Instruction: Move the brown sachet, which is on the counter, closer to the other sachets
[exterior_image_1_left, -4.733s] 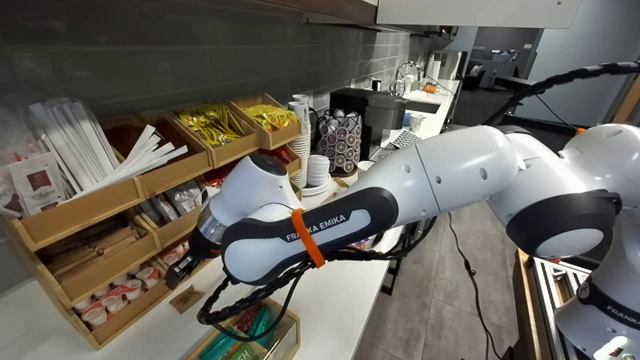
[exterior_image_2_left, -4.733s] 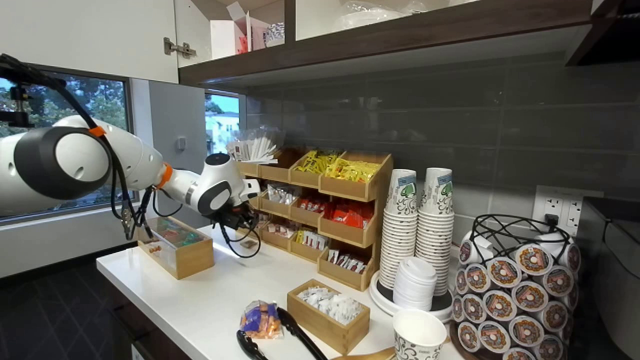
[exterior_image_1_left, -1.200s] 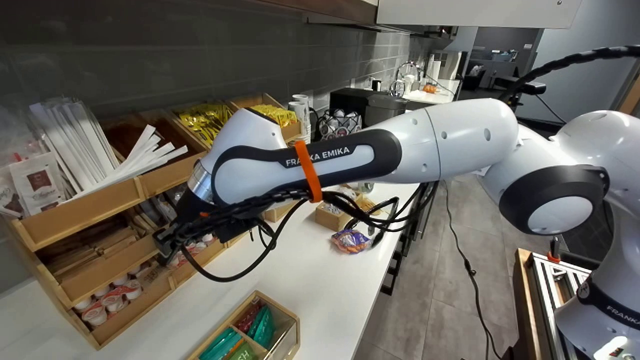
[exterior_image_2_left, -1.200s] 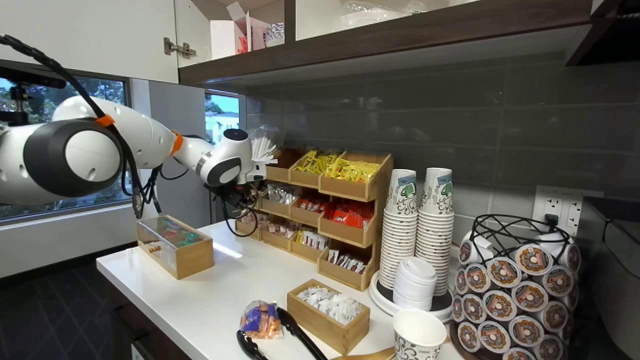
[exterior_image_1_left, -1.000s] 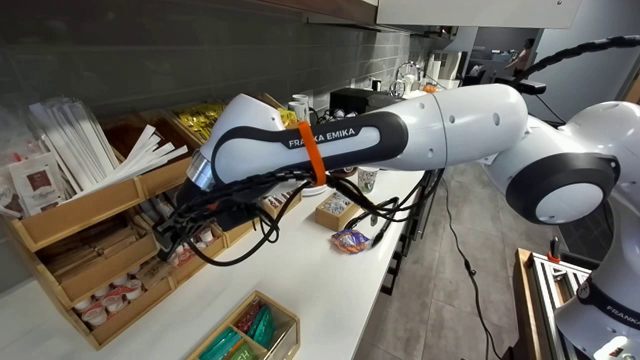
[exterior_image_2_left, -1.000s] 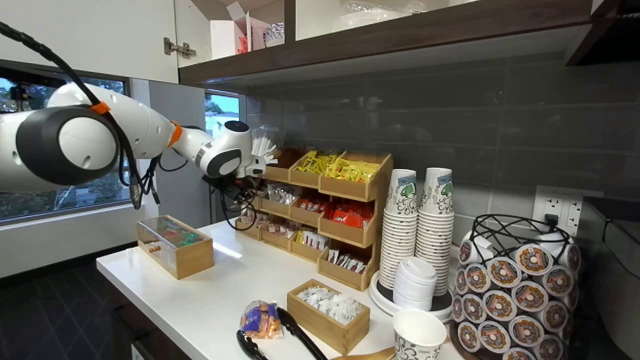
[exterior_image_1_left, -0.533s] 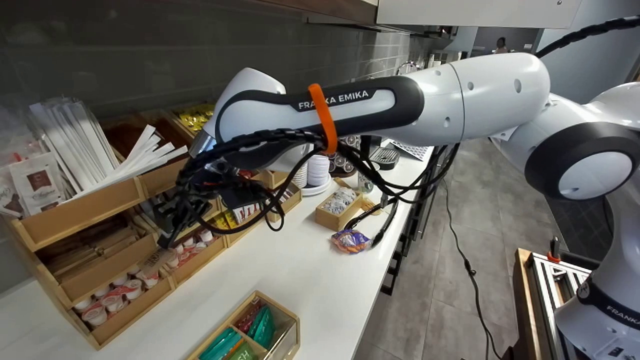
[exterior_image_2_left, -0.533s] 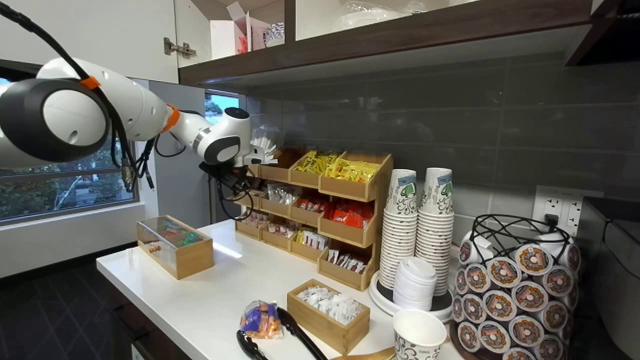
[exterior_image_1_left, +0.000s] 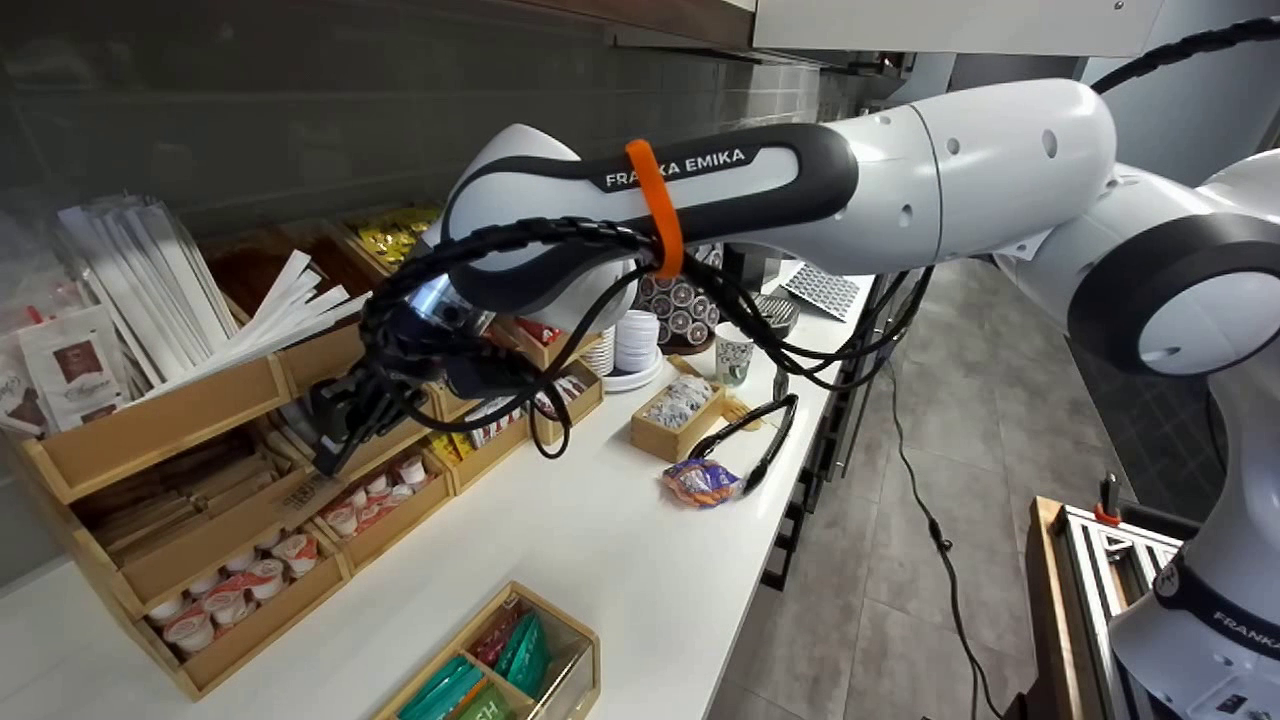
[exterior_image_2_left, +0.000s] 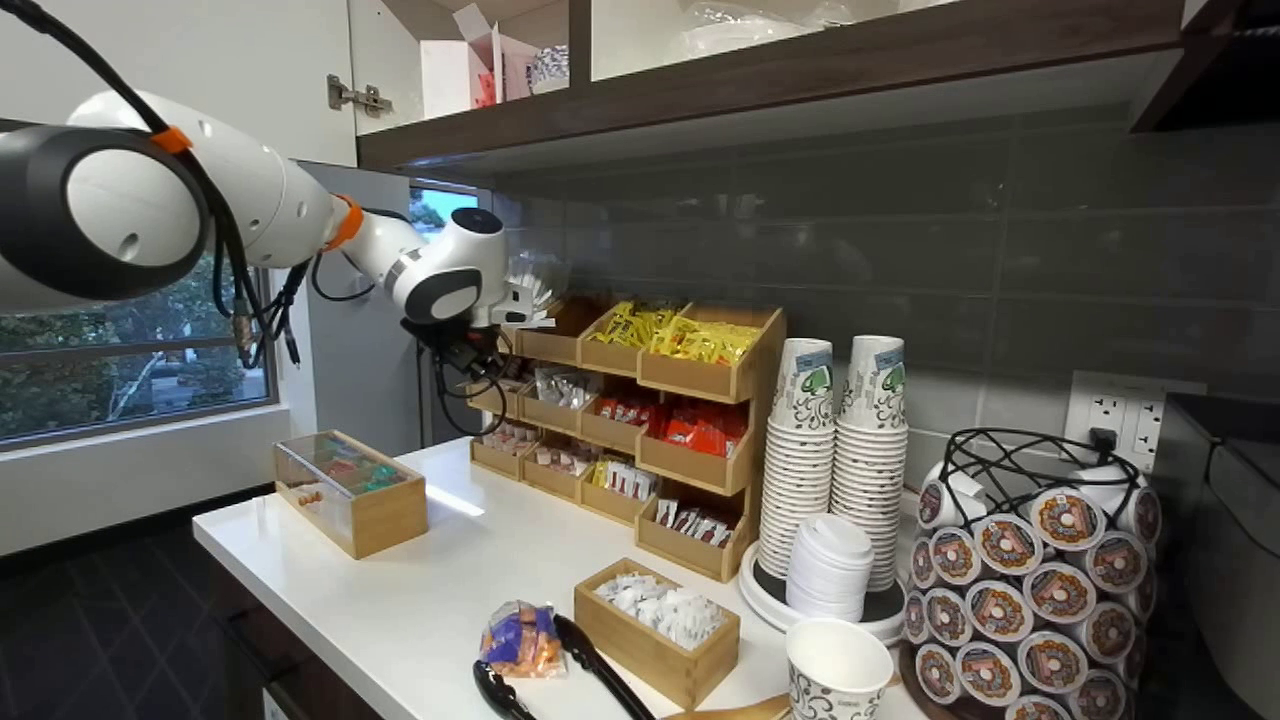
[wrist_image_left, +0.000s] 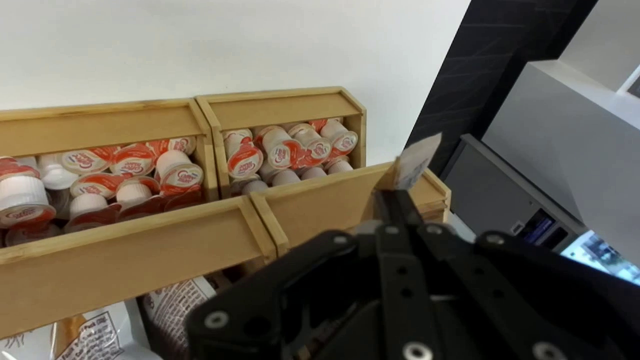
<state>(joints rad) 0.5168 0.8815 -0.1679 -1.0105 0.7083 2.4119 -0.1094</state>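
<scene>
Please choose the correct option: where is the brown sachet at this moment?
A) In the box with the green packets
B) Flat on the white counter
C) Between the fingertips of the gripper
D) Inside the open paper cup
C, because in the wrist view the brown sachet sticks out from the closed tips of the gripper.

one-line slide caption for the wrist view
Gripper shut on the brown sachet, with creamer cups in wooden bins beyond.
</scene>
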